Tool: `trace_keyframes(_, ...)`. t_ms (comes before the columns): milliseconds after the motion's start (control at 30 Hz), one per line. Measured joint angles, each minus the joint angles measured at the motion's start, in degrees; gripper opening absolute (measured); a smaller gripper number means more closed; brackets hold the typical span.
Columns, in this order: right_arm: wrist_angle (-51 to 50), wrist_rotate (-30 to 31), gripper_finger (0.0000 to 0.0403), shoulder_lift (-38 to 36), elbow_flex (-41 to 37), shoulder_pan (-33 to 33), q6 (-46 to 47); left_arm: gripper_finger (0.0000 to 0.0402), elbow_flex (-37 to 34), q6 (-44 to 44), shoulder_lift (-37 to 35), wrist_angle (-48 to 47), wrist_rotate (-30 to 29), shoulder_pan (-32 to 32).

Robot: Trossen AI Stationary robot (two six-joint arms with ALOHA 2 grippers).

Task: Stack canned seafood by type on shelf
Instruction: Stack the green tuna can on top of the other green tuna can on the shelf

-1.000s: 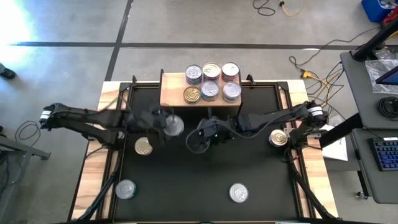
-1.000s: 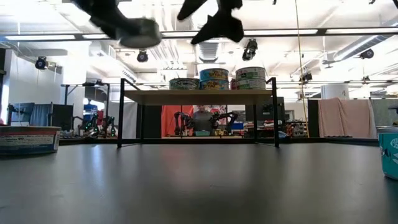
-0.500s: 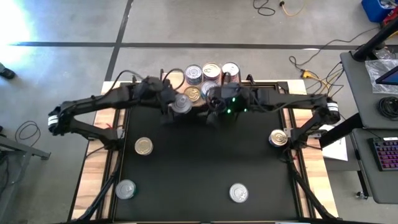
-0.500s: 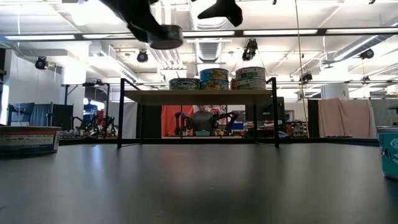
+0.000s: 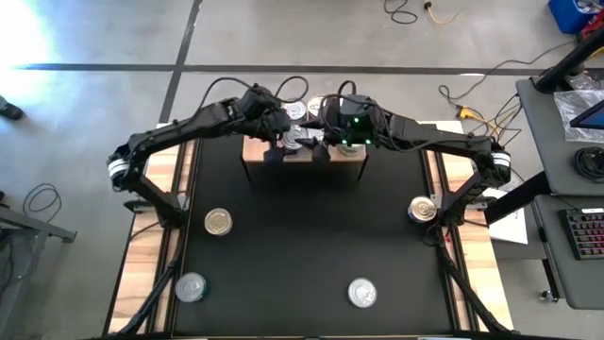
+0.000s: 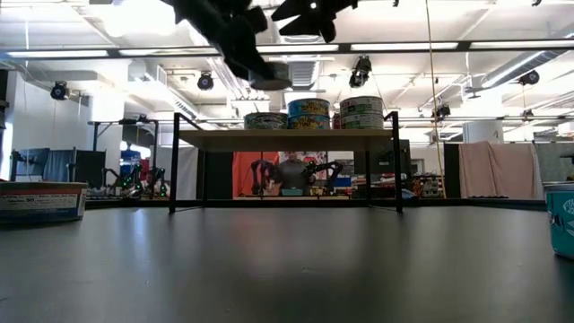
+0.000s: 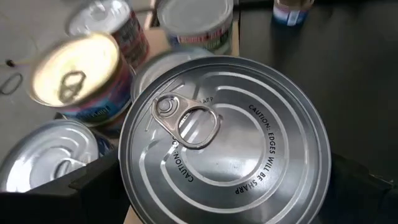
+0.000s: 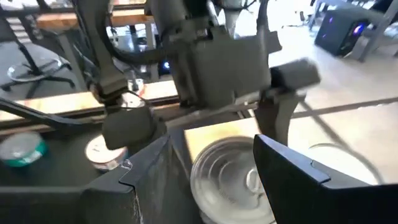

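Shelf (image 5: 257, 149): stands at the mat's (image 5: 311, 236) far edge, centred between the arms.
Cans on shelf (image 6: 309, 113): grouped toward the shelf's right half.
Left gripper (image 5: 294, 144): above the shelf, holding a can (image 7: 227, 140) over the cans there.
Right gripper (image 5: 332, 132): above the shelf, just right of the left gripper.
Loose cans: one at mid-left (image 5: 218, 223), one at near left (image 5: 191, 286), one near centre-right (image 5: 361, 293), one at the right edge (image 5: 422, 209).

The right gripper (image 8: 211, 171) has its two dark fingers (image 8: 146, 180) apart, framing a silver-lidded can (image 8: 233, 180) held by the left gripper above the light-wood shelf (image 8: 199, 137). Just beyond, the other arm (image 8: 217, 62) fills the view. Another can (image 8: 22, 150) rests well apart on the black mat (image 8: 56, 165).
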Motion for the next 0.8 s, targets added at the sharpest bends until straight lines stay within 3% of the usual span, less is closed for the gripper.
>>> trace_keyframes(267, 1.66, -3.89, 0.0219, 3.49, 0.44, -3.23, -5.35, 0.0375, 0.54, 1.33, 2.98, -3.28, -1.11, 1.14)
trace_keyframes(467, 2.69, -8.32, 0.0219, 7.4, 1.41, -3.42, -7.85, 0.0375, 0.49, -5.94, 3.93, -1.82, -5.17, 1.25)
trace_keyframes(800, 2.67, -8.88, 0.0219, 11.14, 3.91, -6.01, -11.14, 0.0375, -1.24, -14.95, 4.45, -2.8, -6.16, 1.21)
